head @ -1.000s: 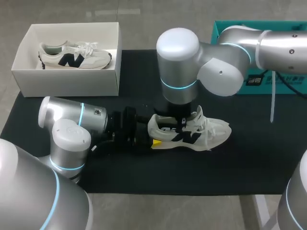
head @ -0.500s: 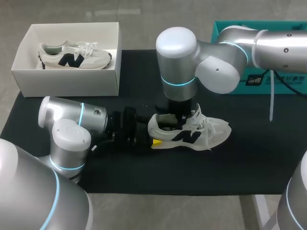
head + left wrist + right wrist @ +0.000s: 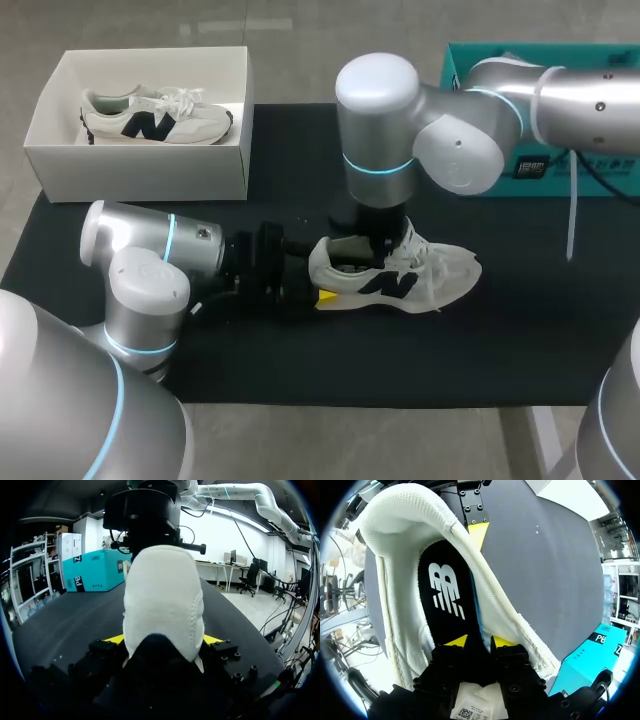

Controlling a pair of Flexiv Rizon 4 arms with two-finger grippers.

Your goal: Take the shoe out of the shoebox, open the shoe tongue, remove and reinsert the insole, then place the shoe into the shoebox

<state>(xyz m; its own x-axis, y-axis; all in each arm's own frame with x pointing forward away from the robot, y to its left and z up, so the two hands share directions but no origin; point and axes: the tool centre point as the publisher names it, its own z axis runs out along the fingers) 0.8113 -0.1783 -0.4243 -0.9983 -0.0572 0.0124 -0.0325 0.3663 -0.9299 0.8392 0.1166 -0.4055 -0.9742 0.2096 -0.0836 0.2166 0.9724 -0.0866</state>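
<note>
White shoe (image 3: 430,275): out of the shoebox (image 3: 140,170), standing on its sole on the black mat (image 3: 500,350), well apart from the box.
Done so far: shoe taken out; tongue (image 3: 411,240) looks lifted and the mouth is wide, so I judge that step done.
In hand: the insole (image 3: 447,595) step; cannot tell whether it is coming out or going back.
Remaining: finish the insole, return the shoe to the box.
Left gripper (image 3: 162,647): clamped on the heel (image 3: 162,610) from both sides.
Right gripper (image 3: 479,642): narrow, tips inside the mouth, apart over the insole, not pinching it yet.
Head view only: second shoe (image 3: 155,115) lies in the box; the wrist hides the right tips.
Right wrist view only: dark insole inside, and the parted tips over it.
</note>
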